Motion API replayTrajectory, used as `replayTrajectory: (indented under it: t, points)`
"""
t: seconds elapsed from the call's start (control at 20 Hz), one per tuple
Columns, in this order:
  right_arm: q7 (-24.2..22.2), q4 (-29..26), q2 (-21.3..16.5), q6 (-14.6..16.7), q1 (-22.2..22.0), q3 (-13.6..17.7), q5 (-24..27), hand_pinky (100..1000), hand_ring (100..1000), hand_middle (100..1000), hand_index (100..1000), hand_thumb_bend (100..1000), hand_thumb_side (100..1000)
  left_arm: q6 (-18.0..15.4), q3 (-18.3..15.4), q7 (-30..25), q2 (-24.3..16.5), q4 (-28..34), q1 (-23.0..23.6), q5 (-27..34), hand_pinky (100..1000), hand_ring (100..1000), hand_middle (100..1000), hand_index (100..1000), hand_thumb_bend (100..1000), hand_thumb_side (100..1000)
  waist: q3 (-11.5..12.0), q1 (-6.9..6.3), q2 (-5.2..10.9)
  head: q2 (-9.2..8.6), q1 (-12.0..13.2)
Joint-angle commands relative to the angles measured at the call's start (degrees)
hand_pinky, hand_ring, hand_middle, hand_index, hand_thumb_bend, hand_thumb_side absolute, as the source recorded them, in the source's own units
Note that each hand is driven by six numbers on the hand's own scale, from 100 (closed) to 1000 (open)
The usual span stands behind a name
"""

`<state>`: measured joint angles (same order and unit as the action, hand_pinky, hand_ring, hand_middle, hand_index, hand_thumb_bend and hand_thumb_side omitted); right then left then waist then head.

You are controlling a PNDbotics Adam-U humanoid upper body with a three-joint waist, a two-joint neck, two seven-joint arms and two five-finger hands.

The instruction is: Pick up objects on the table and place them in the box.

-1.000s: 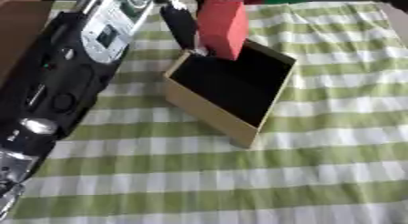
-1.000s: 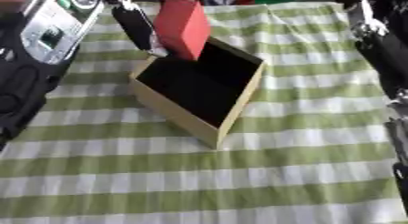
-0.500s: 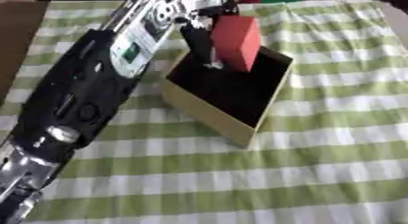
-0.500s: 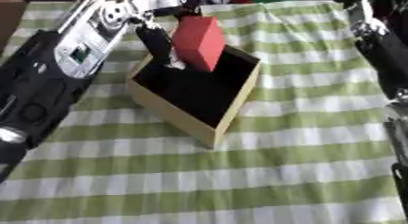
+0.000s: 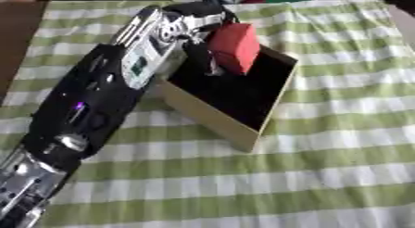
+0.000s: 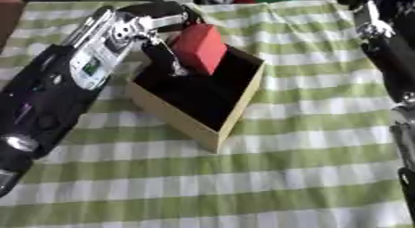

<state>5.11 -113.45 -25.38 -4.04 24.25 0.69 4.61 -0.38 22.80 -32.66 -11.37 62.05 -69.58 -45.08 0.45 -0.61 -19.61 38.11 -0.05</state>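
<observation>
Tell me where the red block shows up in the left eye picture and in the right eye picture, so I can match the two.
Left eye view: the red block sits upper centre, held by the left hand over the box's far corner.
Right eye view: the same block is upper centre-left.
Shared landmark: the tan box with its black inside, directly below the block.

box (image 5: 243,111) near table (image 5: 324,176) centre | block (image 5: 236,47) over box's far-left corner, seemingly partly inside | left hand (image 5: 197,41) left of block, gripping it
</observation>
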Motion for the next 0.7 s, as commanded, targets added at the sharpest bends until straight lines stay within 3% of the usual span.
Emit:
replayTrajectory:
  t: [0.05,0.15,0.3,0.7]
  points:
    - [-0.13,-1.14,-0.50,0.07,0.74,0.35,0.31,917,769,693,890,100,538,-2.97,-1.13,0.10,0.10,-0.03,-0.93,-1.63,857,830,855,992,714,100,-0.02,0.09,1.08,-0.48,0.18]
    - [-0.16,-1.14,-0.45,0.09,0.69,0.35,0.32,917,769,693,890,100,540,-3.90,-1.52,0.69,0.08,-0.24,-0.92,-2.63,850,837,864,1000,750,150,0.00,0.06,1.09,-0.53,0.18]
    - [-0.15,-1.14,-0.36,0.02,0.53,0.38,0.33,918,769,694,891,100,543,-4.31,-2.14,2.31,0.01,-0.05,-0.87,-3.95,839,831,848,986,721,101,0.00,-0.02,1.11,-0.52,0.18]
    - [-0.15,-1.14,-0.52,-0.02,0.39,0.41,0.25,918,770,694,891,100,550,-0.88,-4.52,6.81,-1.27,5.96,-0.04,-0.38,829,785,790,907,452,100,0.42,-0.10,1.49,-0.26,0.08]
